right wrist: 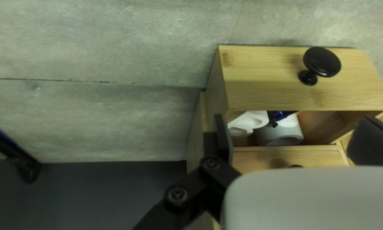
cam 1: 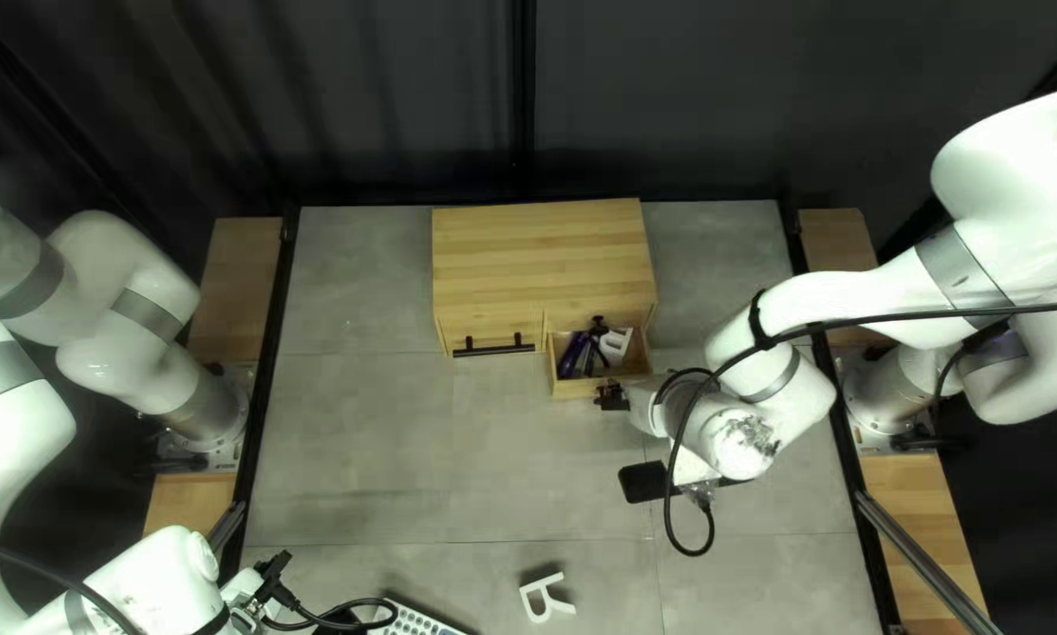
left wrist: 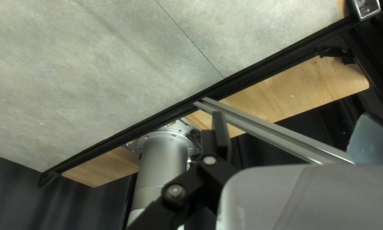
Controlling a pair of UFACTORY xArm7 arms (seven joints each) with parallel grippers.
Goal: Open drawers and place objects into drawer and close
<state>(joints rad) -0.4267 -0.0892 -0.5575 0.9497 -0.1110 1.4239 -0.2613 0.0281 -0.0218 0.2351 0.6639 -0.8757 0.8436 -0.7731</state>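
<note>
The open drawer [cam 1: 574,389] sticks out from the lower right of my wooden cabinet [cam 1: 540,253], toward the near edge of the table, with its black knob [right wrist: 322,62] on the front. Inside I can see white pieces [right wrist: 247,120] and a dark blue thing [right wrist: 281,115], lying close together. A closed drawer [right wrist: 266,157] sits just above it, and a long black handle [cam 1: 493,346] runs across the cabinet's front at the left.

My right gripper [cam 1: 614,398] is right by the open drawer's front. Its fingers stand apart with nothing clamped; in the right wrist view the inside of the drawer shows between them. I cannot tell whether a finger touches the wood.

A white letter [cam 1: 546,597] lies on the grey table [cam 1: 434,470], well apart from the cabinet, near the bottom of the top left view. To its left is a pale keyboard [cam 1: 414,620], cut off by the view. A dark flat thing [cam 1: 642,481] shows beside my right arm, partly hidden by it.

My left gripper [cam 1: 272,567] is over the table's near left corner, fingers apart, holding nothing. Ahead of it are a metal rail [left wrist: 272,132], wooden boards [left wrist: 302,91] and my left arm's silver base [left wrist: 160,159].
</note>
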